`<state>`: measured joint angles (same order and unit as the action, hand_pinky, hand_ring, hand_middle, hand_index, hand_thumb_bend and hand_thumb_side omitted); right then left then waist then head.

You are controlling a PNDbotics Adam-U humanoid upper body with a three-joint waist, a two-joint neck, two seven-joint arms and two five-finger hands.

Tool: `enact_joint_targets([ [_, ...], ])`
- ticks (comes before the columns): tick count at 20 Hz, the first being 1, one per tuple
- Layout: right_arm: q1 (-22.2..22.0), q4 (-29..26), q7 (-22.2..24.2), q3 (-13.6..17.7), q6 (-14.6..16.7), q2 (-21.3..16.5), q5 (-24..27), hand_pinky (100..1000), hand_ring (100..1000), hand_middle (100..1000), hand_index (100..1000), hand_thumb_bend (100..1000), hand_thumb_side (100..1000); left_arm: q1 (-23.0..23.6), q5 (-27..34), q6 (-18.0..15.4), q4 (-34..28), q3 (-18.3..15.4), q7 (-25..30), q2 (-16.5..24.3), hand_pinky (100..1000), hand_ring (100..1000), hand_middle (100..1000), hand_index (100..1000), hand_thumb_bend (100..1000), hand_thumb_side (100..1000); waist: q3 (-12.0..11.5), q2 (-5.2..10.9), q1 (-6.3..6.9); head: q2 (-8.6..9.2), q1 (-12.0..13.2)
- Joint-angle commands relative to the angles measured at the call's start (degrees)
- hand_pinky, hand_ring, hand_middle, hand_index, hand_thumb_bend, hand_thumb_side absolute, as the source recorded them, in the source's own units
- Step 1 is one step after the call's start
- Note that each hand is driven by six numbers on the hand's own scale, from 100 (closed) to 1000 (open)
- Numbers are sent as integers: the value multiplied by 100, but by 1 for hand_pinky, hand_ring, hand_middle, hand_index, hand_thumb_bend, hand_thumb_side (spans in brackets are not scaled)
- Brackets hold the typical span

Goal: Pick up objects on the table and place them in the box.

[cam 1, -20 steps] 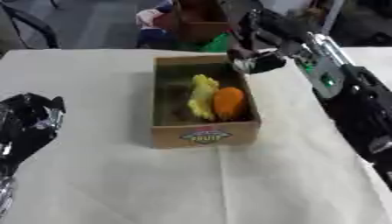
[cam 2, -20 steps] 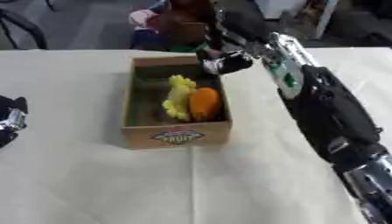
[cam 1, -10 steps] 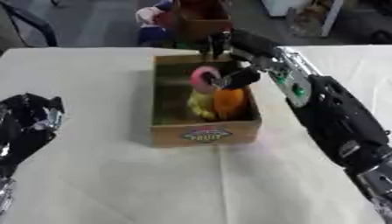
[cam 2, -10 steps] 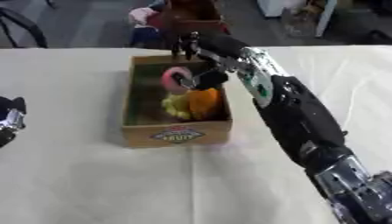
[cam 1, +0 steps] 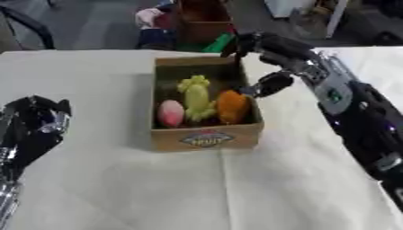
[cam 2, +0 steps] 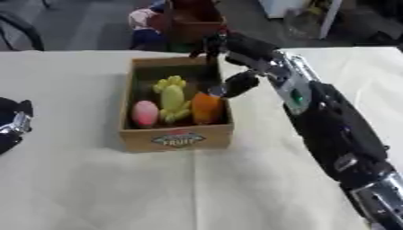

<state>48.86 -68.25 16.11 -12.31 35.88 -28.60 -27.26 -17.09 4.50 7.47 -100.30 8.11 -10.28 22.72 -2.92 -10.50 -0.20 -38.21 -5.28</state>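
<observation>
A brown cardboard fruit box (cam 1: 206,137) stands mid-table. Inside lie a pink round fruit (cam 1: 171,112) at the left, a yellow knobbly item (cam 1: 196,96) in the middle and an orange fruit (cam 1: 232,106) at the right. My right hand (cam 1: 267,52) hovers over the box's far right corner, fingers spread and holding nothing, thumb hanging near the orange fruit. My left hand (cam 1: 31,130) hovers over the left edge of the table, fingers relaxed, far from the box.
The table is covered by a cream cloth (cam 1: 110,188). Beyond its far edge stand a brown crate (cam 1: 203,20), a green thing (cam 1: 219,44) and pink and blue items (cam 1: 150,18) on the floor.
The pink fruit left my right hand and now lies in the box's left side. My right hand has opened and drawn back toward the box's far right corner.
</observation>
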Motion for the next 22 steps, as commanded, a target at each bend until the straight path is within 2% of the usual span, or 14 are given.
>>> enact_joint_targets([
  [1, -232, -799, 129, 177, -398, -617, 1277, 630, 614, 744, 785, 126, 366, -14, 10, -8, -38, -101, -77, 163, 469, 379, 294, 505, 192, 214, 25, 115, -12, 8, 73],
  [4, -813, -1461, 124, 431, -863, -993, 2154, 620, 614, 727, 770, 100, 351, 21, 17, 0, -13, -134, -159, 171, 482, 419, 347, 517, 196, 217, 91, 111, -24, -21, 116],
  [5, -943, -1637, 120, 491, -993, -1067, 2321, 620, 614, 727, 770, 100, 351, 25, 20, 0, -11, -135, -176, 174, 482, 419, 347, 517, 196, 217, 98, 109, -25, -26, 123],
  [6, -1047, -1761, 115, 543, -1108, -1113, 2434, 618, 619, 722, 764, 100, 346, 30, 21, 0, -9, -138, -190, 175, 501, 456, 399, 531, 197, 219, 111, 108, -25, -39, 134],
  [8, -1390, -2006, 14, 717, -1244, -1194, 2577, 620, 629, 728, 772, 100, 331, 46, 20, 0, 4, -151, -226, 176, 520, 486, 440, 548, 198, 219, 152, 111, -22, -80, 164],
  [11, -1728, -2278, -147, 884, -1281, -1244, 2588, 623, 640, 736, 777, 100, 322, 62, 23, -9, 1, -163, -258, 177, 525, 492, 448, 553, 198, 220, 166, 104, -20, -102, 190],
  [17, -1810, -2365, -182, 917, -1303, -1253, 2583, 623, 640, 736, 777, 100, 322, 67, 24, -9, 2, -163, -270, 177, 525, 492, 448, 553, 198, 220, 170, 104, -19, -108, 194],
  [18, -1818, -2359, -177, 924, -1309, -1249, 2580, 671, 711, 807, 841, 100, 272, 71, 23, -9, 3, -166, -270, 178, 516, 468, 418, 540, 189, 220, 177, 97, -18, -99, 212],
  [20, -1985, -2238, -75, 1023, -1293, -1180, 2575, 672, 708, 805, 839, 100, 279, 124, 12, -13, 14, -205, -272, 190, 515, 464, 412, 537, 189, 221, 272, 83, -6, -51, 320],
  [22, -2260, -2197, 86, 1194, -1176, -1134, 2632, 673, 707, 803, 836, 100, 285, 157, 5, -16, 23, -217, -261, 193, 514, 463, 411, 537, 189, 221, 305, 95, -4, -73, 324],
])
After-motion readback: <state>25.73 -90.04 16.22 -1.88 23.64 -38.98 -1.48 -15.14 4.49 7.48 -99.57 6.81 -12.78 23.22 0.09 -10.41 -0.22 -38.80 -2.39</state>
